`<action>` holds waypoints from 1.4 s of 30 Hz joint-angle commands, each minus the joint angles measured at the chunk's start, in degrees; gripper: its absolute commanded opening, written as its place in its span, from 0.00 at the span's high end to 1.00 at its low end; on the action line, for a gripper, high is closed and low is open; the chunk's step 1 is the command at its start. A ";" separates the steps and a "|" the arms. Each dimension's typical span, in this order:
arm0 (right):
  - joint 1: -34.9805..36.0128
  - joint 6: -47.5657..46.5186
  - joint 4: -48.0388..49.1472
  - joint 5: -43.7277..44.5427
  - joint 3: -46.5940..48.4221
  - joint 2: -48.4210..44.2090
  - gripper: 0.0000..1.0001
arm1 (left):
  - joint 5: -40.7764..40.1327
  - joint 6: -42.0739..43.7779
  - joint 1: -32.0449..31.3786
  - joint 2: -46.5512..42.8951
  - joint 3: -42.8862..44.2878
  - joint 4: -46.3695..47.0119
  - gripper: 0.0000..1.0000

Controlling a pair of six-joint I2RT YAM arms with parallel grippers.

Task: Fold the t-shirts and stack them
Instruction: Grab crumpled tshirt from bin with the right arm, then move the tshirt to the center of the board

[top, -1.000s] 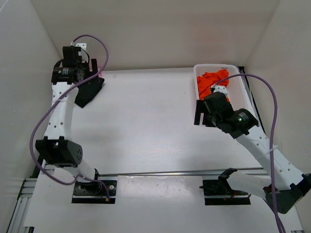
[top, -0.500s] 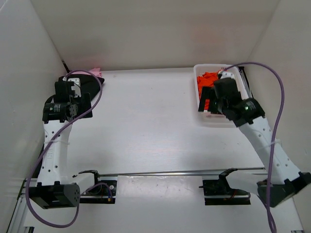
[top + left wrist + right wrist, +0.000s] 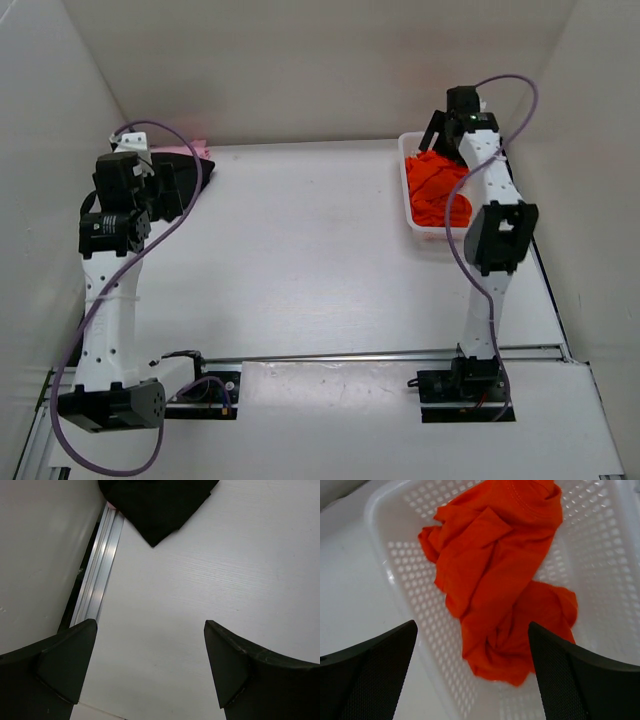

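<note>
Reaching for the orange t-shirt [image 3: 495,580], crumpled in the basket [image 3: 405,550]: right gripper [image 3: 472,672] is held spread and empty above it. One top fold should be pinched, mesh avoided. Left gripper [image 3: 150,665] is likewise released, near the black t-shirt [image 3: 155,505] at far left.

From above, can see only a thin strip of the pink t-shirt [image 3: 190,146], tucked behind the black t-shirt [image 3: 203,167]. Cannot see all of the black t-shirt either: partly under the left arm [image 3: 110,280], and cut off at the top in the left wrist view. Same for the orange t-shirt [image 3: 495,580] and the basket [image 3: 405,565] in the right wrist view: cut off by the edges.
</note>
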 commanded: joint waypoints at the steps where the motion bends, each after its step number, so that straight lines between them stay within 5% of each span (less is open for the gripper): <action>1: -0.09 2.37 -2.76 -2.69 7.86 10.66 0.06 | 1.02 -0.14 0.27 4.87 2.73 2.27 0.00; 7: -0.62 6.24 7.52 -2.88 -0.71 13.07 0.13 | 0.49 -0.14 1.41 13.49 8.11 0.62 0.00; 11: -1.23 5.63 9.02 -4.45 -0.82 14.22 0.48 | 6.98 -0.14 3.34 14.21 6.81 -0.80 0.00; 12: -1.76 4.93 9.02 -5.42 -0.21 14.74 0.70 | 7.51 -0.14 3.35 13.52 6.01 -1.32 0.00; 15: -3.16 5.62 7.37 -7.01 -0.81 12.66 1.00 | 7.52 -0.14 3.35 10.62 1.79 -1.33 0.00; 28: -3.17 0.71 13.50 -10.78 -5.21 -26.19 1.00 | 9.44 -0.14 4.93 -2.83 -6.30 -0.27 0.00; 32: 1.99 1.23 20.24 -13.76 -3.19 -36.47 1.00 | 11.73 -0.14 4.93 -3.98 -7.01 -0.27 0.00; 37: 12.72 5.00 30.72 -26.68 -2.66 -39.84 1.00 | 13.76 -0.14 4.93 -5.04 -7.62 -0.27 0.00; 42: 22.48 12.92 30.92 -33.98 -5.73 -37.37 0.93 | 14.90 -0.14 4.93 -5.04 -7.10 -0.27 0.00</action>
